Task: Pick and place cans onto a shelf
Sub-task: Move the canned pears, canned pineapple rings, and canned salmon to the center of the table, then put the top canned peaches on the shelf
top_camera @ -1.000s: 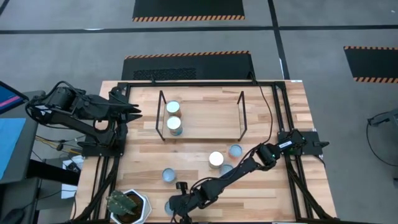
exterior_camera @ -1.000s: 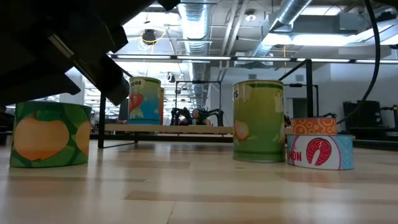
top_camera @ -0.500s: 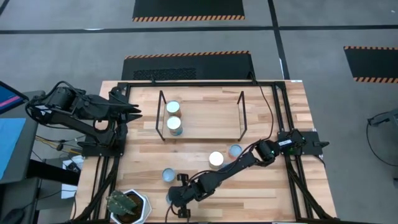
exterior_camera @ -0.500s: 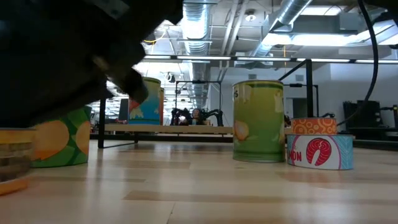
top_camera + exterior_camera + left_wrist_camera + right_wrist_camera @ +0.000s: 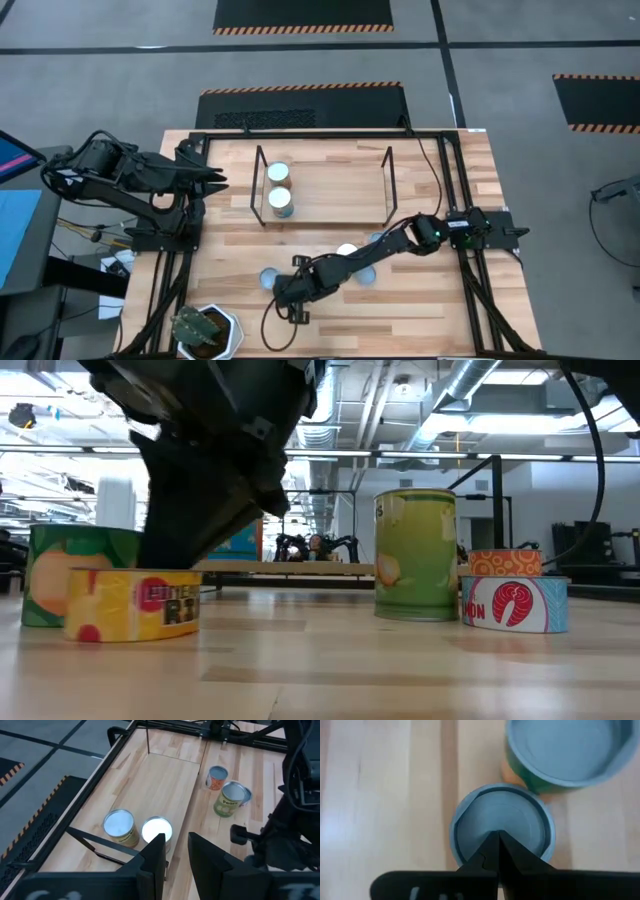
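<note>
My right gripper (image 5: 289,292) is shut over a short yellow can (image 5: 131,605), whose pale-blue top (image 5: 502,827) shows in the middle of the right wrist view. A green can (image 5: 270,281) stands right beside it, and also shows in the right wrist view (image 5: 565,750). Two cans (image 5: 280,186) stand on the left end of the shelf (image 5: 335,195). Three more cans stand on the table by my right arm: a tall green one (image 5: 415,555), a salmon one (image 5: 515,603) and an orange one (image 5: 505,563). My left gripper (image 5: 216,178) is open and empty, left of the shelf. My right gripper rests its shut fingertips (image 5: 496,851) on the middle of the yellow can's round top (image 5: 485,817), coming from above and pointing down. The can stands upright with its base on the table.
A white hexagonal pot with a green plant (image 5: 208,330) stands at the near left corner. My right arm (image 5: 380,252) lies low across the cans in the middle of the table. The shelf's black wire frames (image 5: 389,185) stand at its two short ends, and bare board lies between them.
My right gripper has gone from the table's near edge toward the far edge. The yellow can has slid along the table with it, staying upright, and now stands beside the green can.
</note>
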